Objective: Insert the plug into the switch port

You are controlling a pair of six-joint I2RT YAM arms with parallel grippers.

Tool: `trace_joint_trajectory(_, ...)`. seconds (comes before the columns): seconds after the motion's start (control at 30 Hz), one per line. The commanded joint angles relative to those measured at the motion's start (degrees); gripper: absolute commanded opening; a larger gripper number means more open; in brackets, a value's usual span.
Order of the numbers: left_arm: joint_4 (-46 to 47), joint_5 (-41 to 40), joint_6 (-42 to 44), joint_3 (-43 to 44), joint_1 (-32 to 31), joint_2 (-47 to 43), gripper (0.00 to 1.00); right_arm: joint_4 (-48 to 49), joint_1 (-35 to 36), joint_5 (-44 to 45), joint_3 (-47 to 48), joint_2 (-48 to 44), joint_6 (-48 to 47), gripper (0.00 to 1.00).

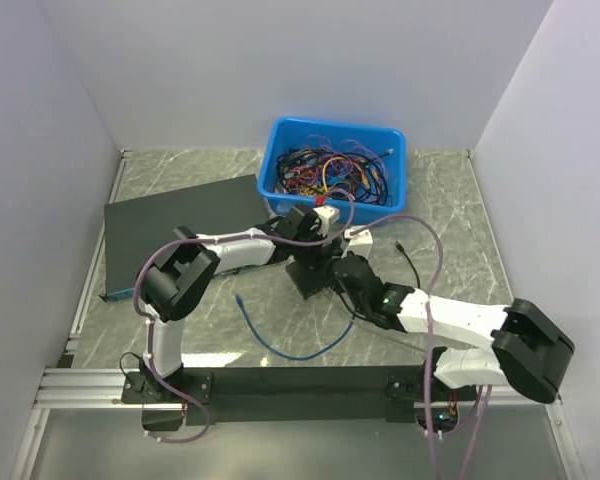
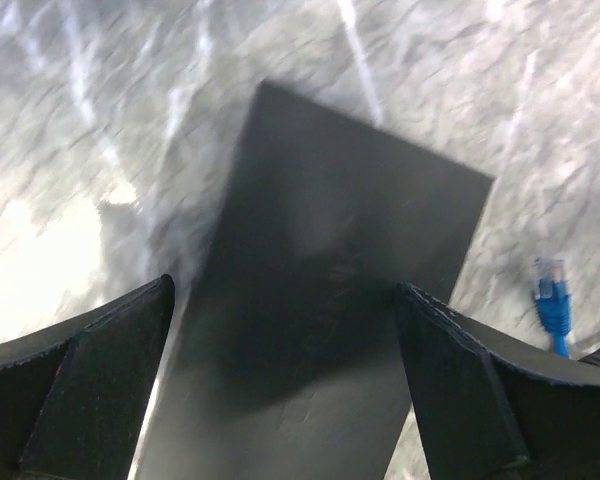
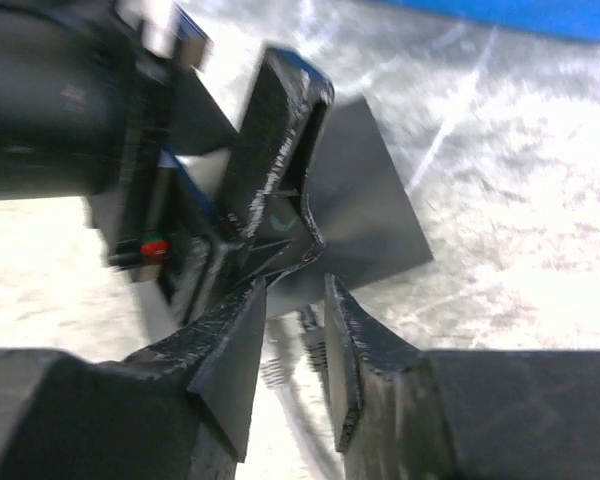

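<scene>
Left gripper [image 2: 283,288], jaws wide apart, straddles the small black switch box [image 2: 360,220]; right gripper [image 3: 295,290], jaws narrowly parted, grips nothing visible. The plug [image 2: 550,285] lies loose on the table [image 2: 80,100] just beside the box: best to clamp the box first, then present the plug squarely. Neither the switch port nor any legible marking shows.

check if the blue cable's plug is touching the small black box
Apart: the left wrist view shows a strip of table between the plug and the small black box.

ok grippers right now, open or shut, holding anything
left gripper: open wide, straddling the small black box.
right gripper: slightly open, nothing held.
</scene>
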Motion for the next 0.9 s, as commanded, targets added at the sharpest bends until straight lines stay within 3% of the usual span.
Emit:
trace_joint_trajectory(0.0, -4.04, -2.7, -1.22, -0.82, 0.52, -3.82, 0.97, 3.87, 1.6, 0.16, 0.62, -5.29, -1.12, 0.39)
trace_joint_trajectory(0.17, -2.45, -5.59, -2.81, 0.23, 2.19, -7.43, 0.97, 3.61, 5.11, -1.07, -0.17, -10.57, -3.31, 0.42)
trace_joint_trajectory(0.4, 0.18, -12.52, -6.23, -2.04, 5.44, -18.04, 0.98, 5.1, 11.6, -2.31, -0.44, -10.4, -5.43, 0.43)
trace_joint_trajectory(0.67, 5.2, -29.31, -8.95, -15.49, 10.19, -36.85, 0.99, 8.53, 19.26, -4.76, 4.03, -5.05, -8.76, 0.43)
trace_joint_trajectory(0.73, 4.32, -37.81, -11.32, -18.3, 10.98, -39.59, 0.99, 8.45, 20.84, -5.9, 5.97, -1.8, -9.29, 0.43)
trace_joint_trajectory(0.87, 4.32, -41.37, -19.05, -25.85, 13.18, -51.86, 0.99, 7.92, 22.08, -8.28, 10.36, 4.62, -8.86, 0.43)
